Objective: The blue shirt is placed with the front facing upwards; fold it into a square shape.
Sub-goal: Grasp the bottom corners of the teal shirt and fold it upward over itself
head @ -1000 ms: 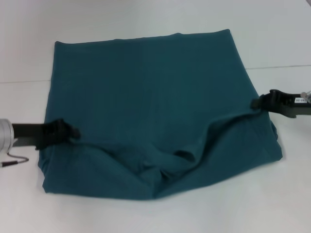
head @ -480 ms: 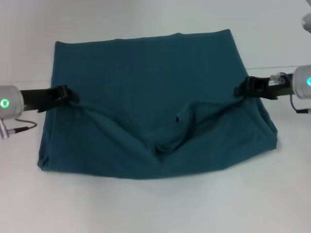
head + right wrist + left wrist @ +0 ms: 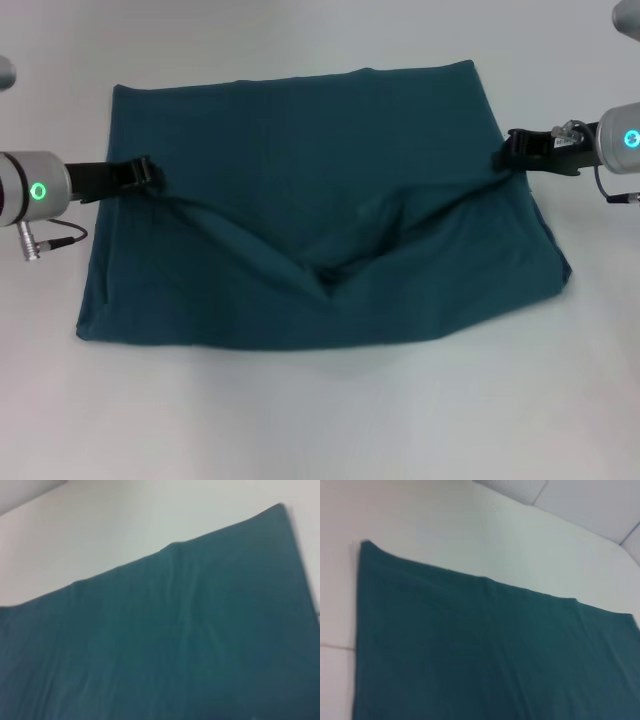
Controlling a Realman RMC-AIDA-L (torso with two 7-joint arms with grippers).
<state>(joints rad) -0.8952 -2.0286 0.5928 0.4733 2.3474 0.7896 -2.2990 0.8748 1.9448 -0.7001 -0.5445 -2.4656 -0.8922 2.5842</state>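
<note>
Teal cotton covers part of the white counter (image 3: pixel 320 420): the blue shirt (image 3: pixel 300 140) lies as a broad rectangle, its far edge flat and straight towards the counter's far edge, no lettering or collar showing. The left gripper (image 3: pixel 148 176) pinches the cloth at the shirt's left side and the right gripper (image 3: pixel 503 156) pinches it at the right side, each set of fingers pressed onto a raised layer. Between them that layer sags in a deep V towards the middle, with tight creases running from each pinch point down to the dip. The step in hand looks like a fold of the near half over the far half. The next move likely calls for both arms to carry the held edge evenly towards the far edge, keeping it taut enough to take out the sag, then lower and let go.
</note>
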